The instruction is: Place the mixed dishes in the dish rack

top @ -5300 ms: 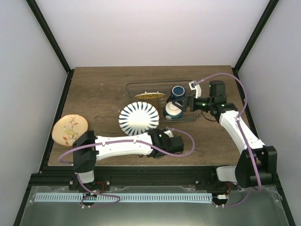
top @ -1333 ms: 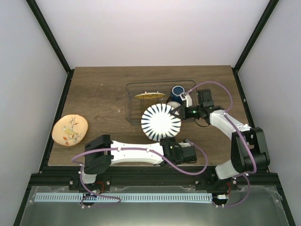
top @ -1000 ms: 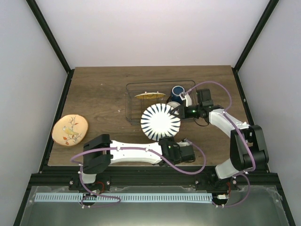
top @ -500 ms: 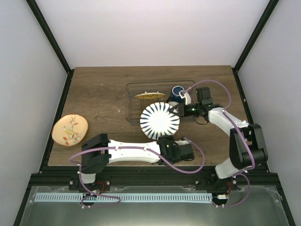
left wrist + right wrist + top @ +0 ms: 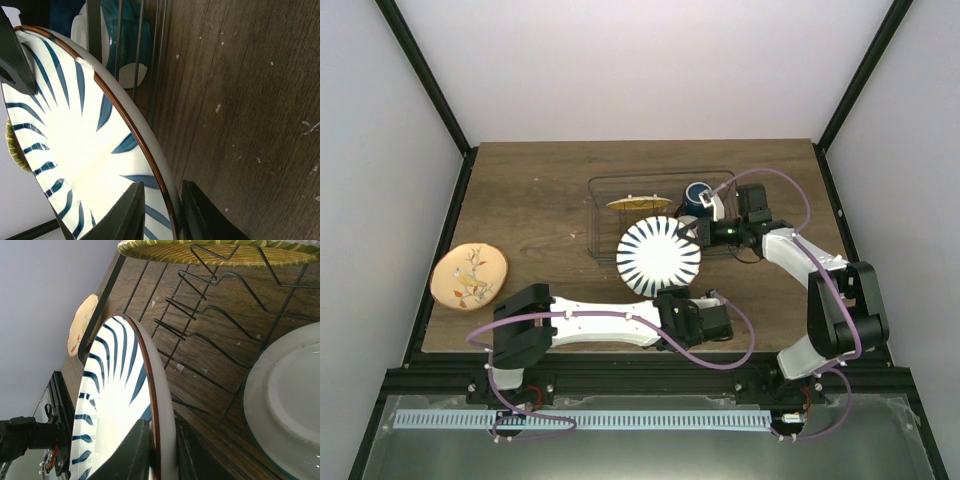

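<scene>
The white plate with dark radial stripes (image 5: 660,255) stands on edge at the dish rack's (image 5: 592,215) near side. My right gripper (image 5: 698,232) is shut on its right rim (image 5: 161,427). My left gripper (image 5: 672,296) sits at the plate's near edge with its jaws slightly apart around the rim (image 5: 161,192); only one finger (image 5: 192,205) touches it. In the rack the orange-yellow plate (image 5: 638,203) stands upright, with the dark blue cup (image 5: 696,193) to its right. The cream bowl (image 5: 285,400) lies in the rack beside the striped plate. The tan painted plate (image 5: 469,276) lies flat at the table's left.
The rack's wire dividers (image 5: 200,310) run just behind the striped plate (image 5: 115,415). A black frame rail (image 5: 440,240) borders the table's left edge, close to the tan plate (image 5: 82,322).
The striped plate has shifted right along the rack. My left jaws have eased apart from its rim, while the right gripper has tightened on it.
</scene>
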### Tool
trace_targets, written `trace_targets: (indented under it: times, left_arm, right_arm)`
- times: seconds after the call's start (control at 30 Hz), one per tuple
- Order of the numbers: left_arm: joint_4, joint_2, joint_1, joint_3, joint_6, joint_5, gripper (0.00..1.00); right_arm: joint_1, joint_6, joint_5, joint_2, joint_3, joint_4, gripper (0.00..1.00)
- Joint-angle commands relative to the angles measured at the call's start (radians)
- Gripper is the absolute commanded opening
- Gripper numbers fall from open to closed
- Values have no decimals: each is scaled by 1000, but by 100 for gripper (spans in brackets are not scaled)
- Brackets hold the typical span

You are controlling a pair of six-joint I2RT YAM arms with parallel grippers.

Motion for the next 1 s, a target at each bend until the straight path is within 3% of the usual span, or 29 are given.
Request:
trace_targets:
  times: [0.0,0.37,0.97]
  left_arm:
    - [69,-38,37,1,26,-121,23]
    - [104,-43,45,-8,55,-134,24]
    - [194,-86,57,-56,169,-134,0]
  right_arm:
    - [31,-33,17,36,-7,-63,1]
    - [31,-8,-1,65,-2,-38,1]
    - [32,-32,74,32,31,-97,1]
